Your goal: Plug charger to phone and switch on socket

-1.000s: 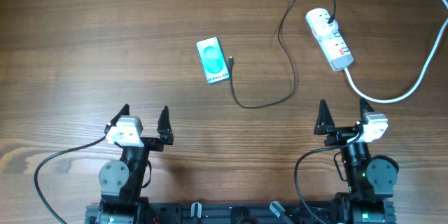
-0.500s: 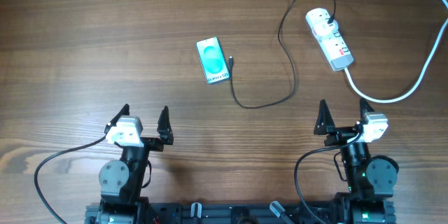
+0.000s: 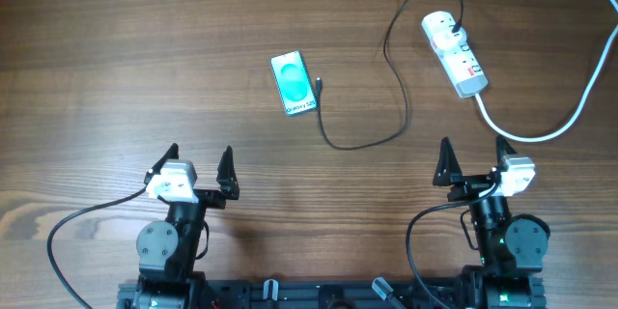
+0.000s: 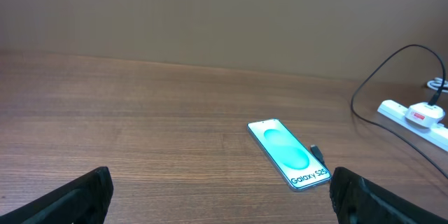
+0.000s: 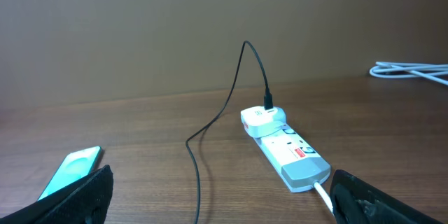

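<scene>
Both arms sit folded low, left gripper and right gripper wide apart and empty, while the socket has a white cord running off the picture.

Counter: brown wood, fills whole overhead view. Grain runs left to right in long streaks, with wavy figure and paler bands toward lower left. Finish matte, low sheen.
Wall: plain, flat, dull tan-brown, unmarked. Rises straight from counter's far edge in both wrist views, with junction a clean horizontal line.
Light: even, diffuse, warm. Shadows on counter faint and soft-edged. Wall greyer and duller than counter.
</scene>
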{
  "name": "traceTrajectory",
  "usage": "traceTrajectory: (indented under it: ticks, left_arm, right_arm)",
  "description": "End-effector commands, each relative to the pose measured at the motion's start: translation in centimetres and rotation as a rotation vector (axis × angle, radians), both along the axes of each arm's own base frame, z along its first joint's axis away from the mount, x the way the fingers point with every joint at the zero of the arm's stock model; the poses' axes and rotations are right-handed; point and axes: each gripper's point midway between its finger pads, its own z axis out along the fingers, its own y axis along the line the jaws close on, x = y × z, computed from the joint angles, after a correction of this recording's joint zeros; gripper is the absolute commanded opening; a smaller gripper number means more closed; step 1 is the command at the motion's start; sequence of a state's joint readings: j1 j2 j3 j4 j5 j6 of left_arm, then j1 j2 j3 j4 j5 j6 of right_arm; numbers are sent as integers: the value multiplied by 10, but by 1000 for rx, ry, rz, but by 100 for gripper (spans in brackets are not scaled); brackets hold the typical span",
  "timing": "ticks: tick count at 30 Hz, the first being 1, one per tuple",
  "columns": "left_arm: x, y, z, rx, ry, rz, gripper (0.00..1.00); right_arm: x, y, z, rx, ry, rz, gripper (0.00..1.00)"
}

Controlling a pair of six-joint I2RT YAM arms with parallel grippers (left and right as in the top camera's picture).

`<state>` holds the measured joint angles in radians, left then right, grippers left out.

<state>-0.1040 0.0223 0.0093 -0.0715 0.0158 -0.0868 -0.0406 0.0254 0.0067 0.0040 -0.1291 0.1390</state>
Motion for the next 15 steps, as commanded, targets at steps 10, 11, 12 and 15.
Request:
traceTrajectory:
  ticks: [10,11,12,15]
  left_arm:
    - [0,0,-4,18,10,3,100]
    - [0,0,-4,18,10,3,100]
    - [0,0,-4,18,10,3,100]
    - [0,0,-4,18,10,3,100]
  right_arm:
    - [1,-3,-1,20,6,-19,100]
    - [1,-3,-1,20,6,-19,100]
    - [1,-3,-1,20,6,-20,100]
    - [1,-3,-1,20,6,-19,100]
